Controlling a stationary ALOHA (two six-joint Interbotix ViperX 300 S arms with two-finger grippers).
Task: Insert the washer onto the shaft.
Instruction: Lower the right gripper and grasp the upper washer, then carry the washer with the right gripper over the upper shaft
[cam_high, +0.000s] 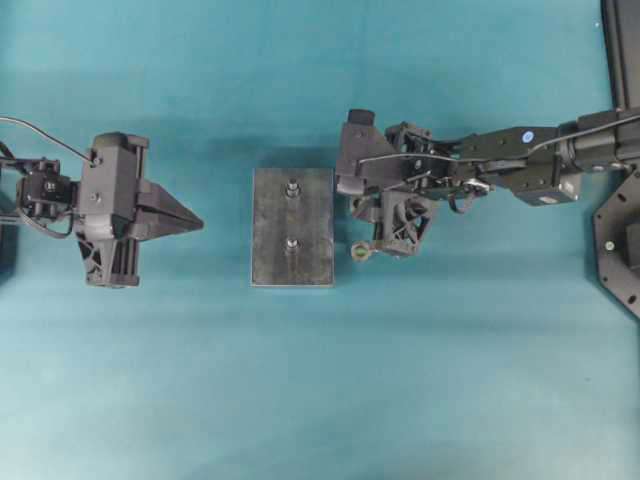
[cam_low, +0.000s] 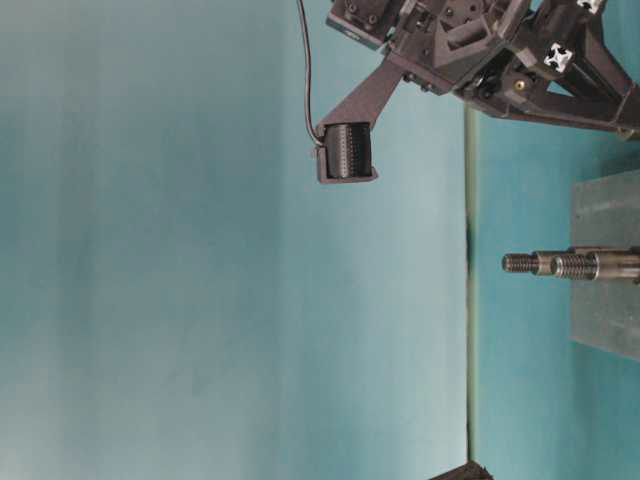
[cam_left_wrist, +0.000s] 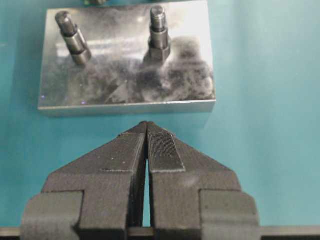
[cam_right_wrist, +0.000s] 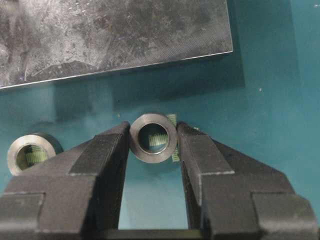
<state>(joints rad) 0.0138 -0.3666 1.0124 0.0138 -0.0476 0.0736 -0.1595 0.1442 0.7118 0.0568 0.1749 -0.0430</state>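
From the right wrist camera, the right gripper (cam_right_wrist: 152, 142) sits low over the teal table (cam_right_wrist: 270, 100) with its two black fingers (cam_right_wrist: 107, 150) closed in on either side of a steel washer (cam_right_wrist: 153, 138), touching its rim at nine and three o'clock; the ring looks pinched between them. A second washer (cam_right_wrist: 31, 152) lies on the table just outside the left-hand finger, at about nine o'clock from the held one. Farther off, toward twelve o'clock, the grey metal base plate (cam_right_wrist: 115, 35) spans the view.

From overhead, the right arm (cam_high: 520, 165) stretches in from three o'clock, bent down at the wrist, its gripper just beside the plate's right edge, with one washer (cam_high: 359, 252) visible at the plate's lower right corner.

Two upright threaded shafts (cam_high: 292, 187) stand on the plate (cam_high: 270, 230), one toward twelve, the other (cam_high: 291, 245) toward six.

At nine o'clock from the plate, the left gripper (cam_high: 195, 220) hangs level, well apart from it, pointing toward it. Its wrist view shows the fingertips (cam_left_wrist: 160, 150) pressed together, holding nothing.
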